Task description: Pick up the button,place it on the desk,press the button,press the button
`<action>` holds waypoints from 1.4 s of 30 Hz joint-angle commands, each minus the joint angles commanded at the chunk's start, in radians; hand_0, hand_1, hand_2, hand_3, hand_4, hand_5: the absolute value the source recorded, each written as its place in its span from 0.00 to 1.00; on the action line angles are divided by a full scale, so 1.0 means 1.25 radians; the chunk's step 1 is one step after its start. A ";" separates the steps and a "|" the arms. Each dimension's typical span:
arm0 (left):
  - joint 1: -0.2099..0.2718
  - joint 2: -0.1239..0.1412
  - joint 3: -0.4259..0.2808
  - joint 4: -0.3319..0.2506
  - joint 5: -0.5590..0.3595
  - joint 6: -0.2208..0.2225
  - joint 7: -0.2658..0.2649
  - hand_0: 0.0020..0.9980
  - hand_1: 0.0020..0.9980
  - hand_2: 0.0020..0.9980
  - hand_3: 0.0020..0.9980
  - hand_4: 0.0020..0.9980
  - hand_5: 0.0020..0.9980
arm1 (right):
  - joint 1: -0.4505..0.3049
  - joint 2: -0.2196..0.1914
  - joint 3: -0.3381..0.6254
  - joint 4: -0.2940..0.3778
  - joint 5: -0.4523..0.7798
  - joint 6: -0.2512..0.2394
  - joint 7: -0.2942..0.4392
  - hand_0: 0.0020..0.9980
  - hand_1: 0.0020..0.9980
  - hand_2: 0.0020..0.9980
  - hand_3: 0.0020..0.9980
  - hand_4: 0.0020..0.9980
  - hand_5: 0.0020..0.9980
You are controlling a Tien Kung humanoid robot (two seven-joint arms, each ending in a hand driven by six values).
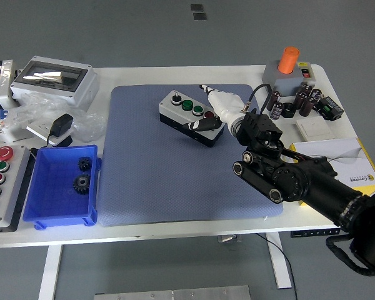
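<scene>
the white desk (194, 231) carried a wide blue mat (175, 181), and on the mat's far middle lay the button box (186, 112), a grey and black case with a switch, two green buttons and a dark red one on top. it looked slightly tilted, its right end at the robot hand. the right arm (300, 178) reached in from the lower right, and its white robot hand (220, 111) was at the box's right end, fingers appearing closed around that end, though the exact hold was hard to make out. the left arm was out of view. left of the mat sat a blue bin (50, 187) with two small gears (81, 175), beside it a panel of coloured buttons (0, 181).

judging from this, the hold on one end looked the weak point: the box might pivot or slip as it was set down, and a press near its edge might tip it or slide it across the mat.
</scene>
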 joint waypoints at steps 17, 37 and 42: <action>-0.002 0.000 0.000 0.000 0.002 -0.002 -0.001 0.73 0.73 0.62 0.69 0.62 0.17 | 0.004 0.007 -0.032 -0.033 0.005 -0.012 -0.016 0.55 0.72 0.79 0.95 0.91 0.28; -0.005 0.000 0.005 0.000 0.000 -0.002 -0.002 0.73 0.73 0.62 0.69 0.62 0.16 | 0.000 0.017 -0.074 -0.052 0.017 -0.064 -0.008 0.23 0.47 0.51 0.61 0.61 0.09; -0.004 -0.001 0.009 0.000 -0.002 -0.003 -0.003 0.73 0.73 0.62 0.69 0.62 0.16 | -0.003 0.019 -0.078 -0.052 0.014 -0.067 -0.010 0.23 0.44 0.46 0.53 0.41 0.00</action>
